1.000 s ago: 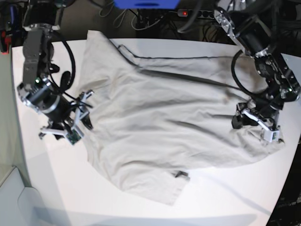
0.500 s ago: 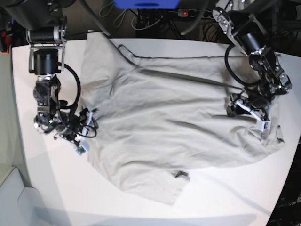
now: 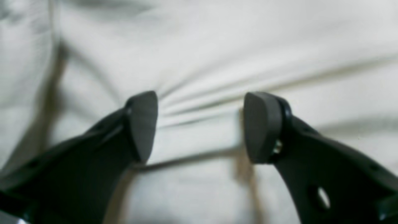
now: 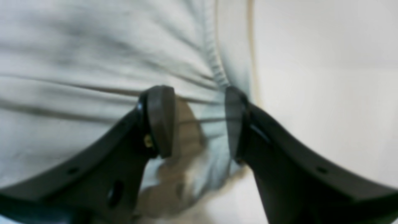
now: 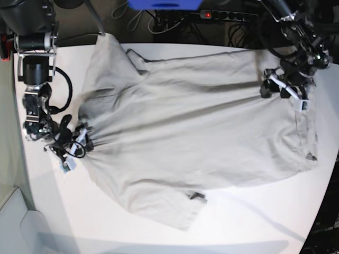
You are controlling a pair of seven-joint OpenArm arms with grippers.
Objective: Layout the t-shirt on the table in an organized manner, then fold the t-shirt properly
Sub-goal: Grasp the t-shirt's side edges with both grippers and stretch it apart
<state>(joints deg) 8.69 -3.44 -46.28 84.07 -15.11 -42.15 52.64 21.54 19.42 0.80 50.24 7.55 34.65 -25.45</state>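
Cloth of the t-shirt point(image 5: 185, 137) is spread across the table point(image 5: 254, 222), a sleeve nearest the camera. Near its edge is the right gripper point(image 4: 199, 121), folds between the parted jaws. Farther back, wrinkles radiate from the left gripper point(image 3: 200, 127); its grasp cannot be told, the jaws standing apart.

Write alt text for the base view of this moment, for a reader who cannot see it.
A wrinkled grey-beige t-shirt lies spread across a white table, stretched taut between two robot arms. The right gripper is near its edge at the view's left, and the left gripper presses on the cloth at the view's upper right.
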